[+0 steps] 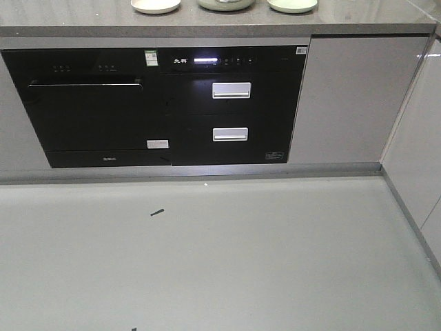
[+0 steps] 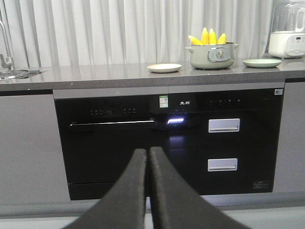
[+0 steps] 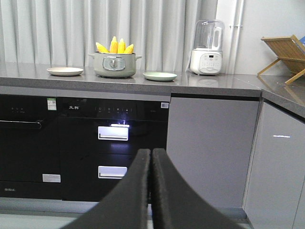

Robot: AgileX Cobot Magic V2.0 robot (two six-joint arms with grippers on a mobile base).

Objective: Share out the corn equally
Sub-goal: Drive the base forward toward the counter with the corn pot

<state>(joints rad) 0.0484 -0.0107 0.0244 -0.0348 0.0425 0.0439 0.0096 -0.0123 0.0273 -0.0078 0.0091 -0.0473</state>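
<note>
On the long grey countertop, above a bank of black built-in appliances, a grey-green pot with no lid stands between 2 plates: a cream plate to its left and a green plate to its right. 4 corn cobs stand upright in the pot, their tips above the rim. None lies on either plate, so I judge the sharing has not begun and 2 cobs per plate is the aim. The left gripper and right gripper each hang low in front of the cabinets, well apart from the pot, fingers pressed together with nothing between them. For a good first pick, an arm should rise above counter level, spread its fingers before reaching the pot, close on only 1 cob across its exposed upper part, lift it straight up clear of the rim, then lay it flat on the nearer plate so it cannot roll off
</note>
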